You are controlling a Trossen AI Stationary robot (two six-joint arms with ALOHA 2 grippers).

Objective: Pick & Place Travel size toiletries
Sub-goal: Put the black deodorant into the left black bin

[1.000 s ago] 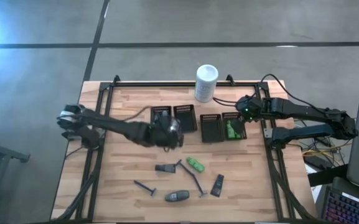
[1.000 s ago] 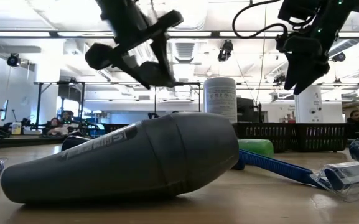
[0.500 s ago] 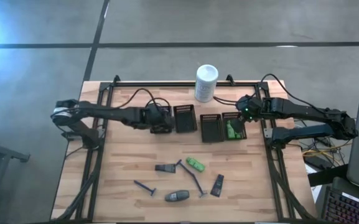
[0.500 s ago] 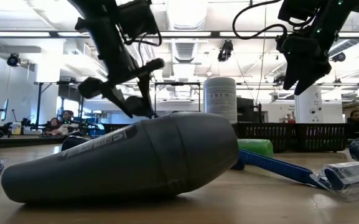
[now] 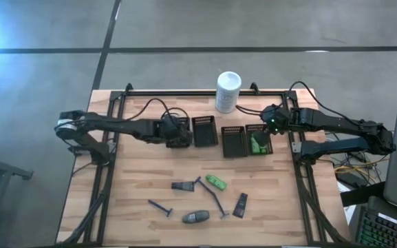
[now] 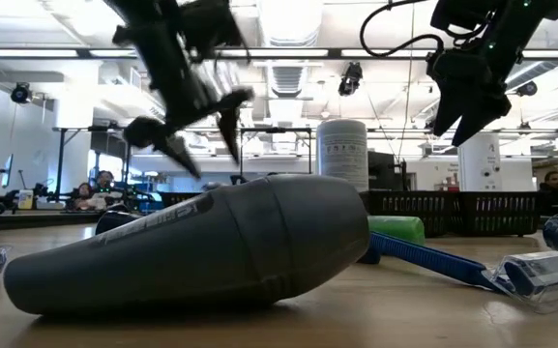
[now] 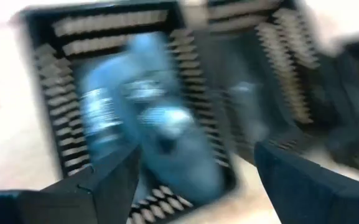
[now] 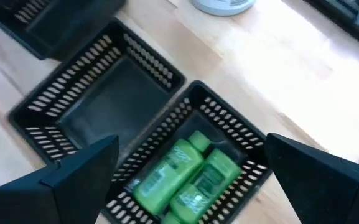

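My left gripper (image 5: 177,132) (image 7: 198,186) hangs open over the leftmost black tray (image 7: 42,93). A grey oval bottle (image 7: 148,124) lies in that tray, below and between the fingers; this view is blurred. My right gripper (image 5: 270,121) (image 8: 195,180) is open above the rightmost tray (image 8: 254,168), where two green bottles (image 8: 185,177) lie side by side. On the near table lie another grey bottle (image 5: 196,217) (image 6: 191,251), a green bottle (image 5: 216,182), two blue razors (image 5: 160,207) (image 5: 212,196) and two black tubes (image 5: 181,186) (image 5: 240,204).
Two more black slotted trays (image 5: 205,131) (image 5: 234,141) sit between the two outer ones. A tall white container (image 5: 228,91) (image 6: 342,150) stands at the far edge. Black rails frame the wooden table (image 5: 143,186). Bare wood lies along the near left side.
My left gripper has moved toward the far left, from the table's middle to above the leftmost tray, and has come lower. The right arm has kept still.
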